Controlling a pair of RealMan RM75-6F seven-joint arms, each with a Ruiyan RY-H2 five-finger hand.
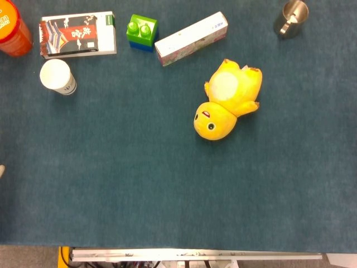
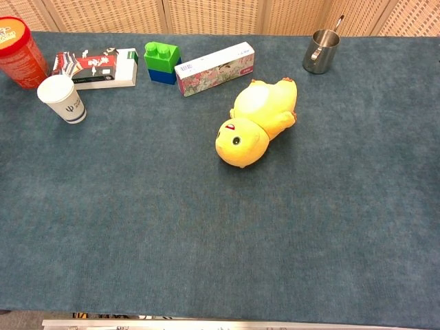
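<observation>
Left hand and right hand both out of frame; fingers apart or closed, cannot tell. Yellow plush duck (image 1: 227,100) lies belly-up. Flowered carton (image 1: 191,38) sits near the duck, beyond it to the left; steel cup (image 1: 291,18) well beyond to the right. Risk: the soft round body likely rolls or squashes under an off-centre grip; overreach could clip the carton.

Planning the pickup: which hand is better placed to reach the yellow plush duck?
Probably the right: the yellow plush duck lies right of centre on the table in both views. Neither hand is in view, so this rests on the duck's position alone.
</observation>
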